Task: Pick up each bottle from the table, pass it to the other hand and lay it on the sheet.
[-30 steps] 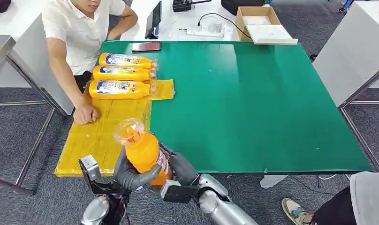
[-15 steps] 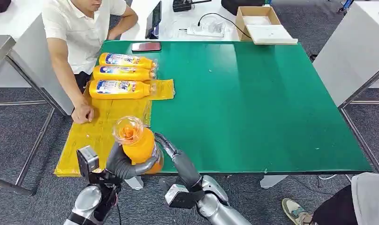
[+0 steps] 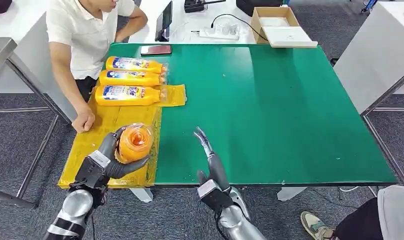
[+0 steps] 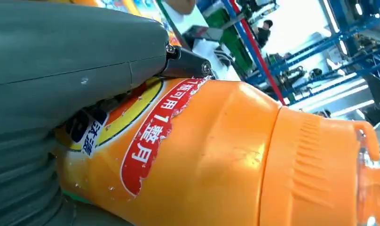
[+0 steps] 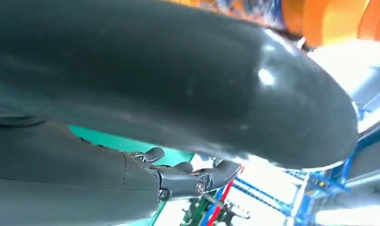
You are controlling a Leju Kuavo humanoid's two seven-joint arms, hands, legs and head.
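Observation:
My left hand [image 3: 109,159] grips an orange bottle [image 3: 134,142] with a clear cap, held upright over the near part of the yellow sheet [image 3: 102,145]. In the left wrist view the bottle [image 4: 216,155] shows its red and yellow label under my fingers. My right hand [image 3: 211,162] stands apart from the bottle, fingers stretched out over the green table's [image 3: 270,110] near edge, holding nothing. Three more orange bottles [image 3: 130,80] lie side by side at the far end of the sheet.
A person in a white shirt [image 3: 85,30] sits at the table's far left, one hand [image 3: 83,120] resting on the sheet's left edge. A phone [image 3: 155,49] lies at the table's far edge. A cardboard box [image 3: 280,25] and cables sit on the desk beyond.
My right hand has let go of the bottle and drawn off to the right. My left hand has carried the bottle left and forward over the sheet.

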